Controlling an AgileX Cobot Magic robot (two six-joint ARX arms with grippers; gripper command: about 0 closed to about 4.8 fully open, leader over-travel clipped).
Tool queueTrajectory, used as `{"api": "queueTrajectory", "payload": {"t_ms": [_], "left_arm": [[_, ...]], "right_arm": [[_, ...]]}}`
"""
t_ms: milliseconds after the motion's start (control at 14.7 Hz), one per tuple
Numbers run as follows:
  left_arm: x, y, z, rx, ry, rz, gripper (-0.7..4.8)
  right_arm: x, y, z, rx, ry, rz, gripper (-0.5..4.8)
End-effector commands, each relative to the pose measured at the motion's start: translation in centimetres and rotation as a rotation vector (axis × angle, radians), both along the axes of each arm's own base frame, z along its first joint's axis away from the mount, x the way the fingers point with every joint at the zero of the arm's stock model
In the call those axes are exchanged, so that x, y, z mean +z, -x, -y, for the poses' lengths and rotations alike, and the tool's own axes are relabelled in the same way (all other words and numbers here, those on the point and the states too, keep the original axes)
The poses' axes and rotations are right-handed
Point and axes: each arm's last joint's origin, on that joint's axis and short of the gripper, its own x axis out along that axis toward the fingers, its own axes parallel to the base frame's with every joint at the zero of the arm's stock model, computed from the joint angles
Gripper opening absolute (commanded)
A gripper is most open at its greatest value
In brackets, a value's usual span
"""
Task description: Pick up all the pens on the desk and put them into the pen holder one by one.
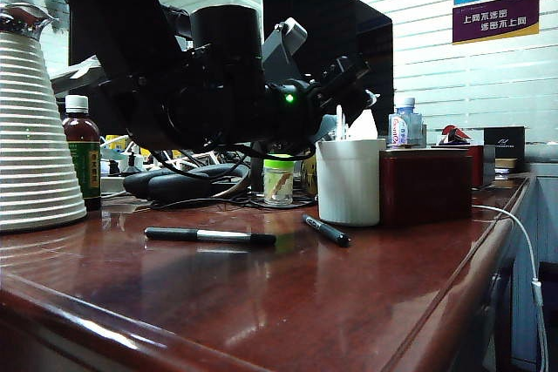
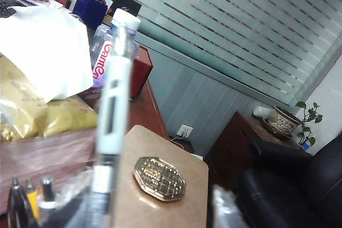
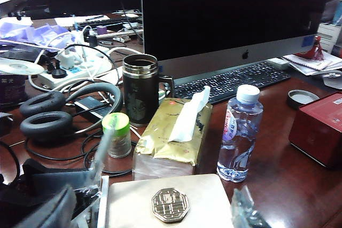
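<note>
while two black pens lie on the desk near the white pen holder, the left gripper hangs over it, its grip on the clear pen unclear, and the right gripper is wide open, empty.

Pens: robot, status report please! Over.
Left gripper over white pen holder, jaws unclear; right gripper open above beige box. Clear pen standing in holder; long black pen and short black pen on desk. Nothing blocking them.

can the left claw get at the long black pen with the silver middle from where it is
Probably yes: the long black pen lies flat on bare desk with nothing beside it, in front of the left claw above the white pen holder.
</note>
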Motion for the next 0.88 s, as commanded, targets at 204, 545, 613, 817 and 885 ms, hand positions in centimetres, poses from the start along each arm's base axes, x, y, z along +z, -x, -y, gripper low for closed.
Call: {"api": "queueTrajectory", "payload": {"t_ms": [204,545,613,817,885], "left_arm": [[0.8,0.2,0.1,-0.037,0.029,0.052,2.88],[6.5,1.7,-0.4,-0.192,0.075,0.177,2.89],[8.7,2.3,-0.9,-0.226,0.037,0.162,2.98],[12.1,4.0,-3.5,-0.212,-0.237,0.026,4.37],[12.2,4.5,-4.8,-0.21,-0.331,-0.079,4.39]], "right_arm": [[0.4,0.1,0.0,0.006,-0.001,0.021,3.77],[0.3,0.1,-0.1,0.023,-0.001,0.016,3.77],[0.0,0.2,-0.3,0.083,0.0,-0.014,3.77],[-2.4,-0.6,-1.7,0.171,0.021,-0.189,3.77],[-3.2,-1.1,-2.2,0.192,0.025,-0.229,3.77]]}}
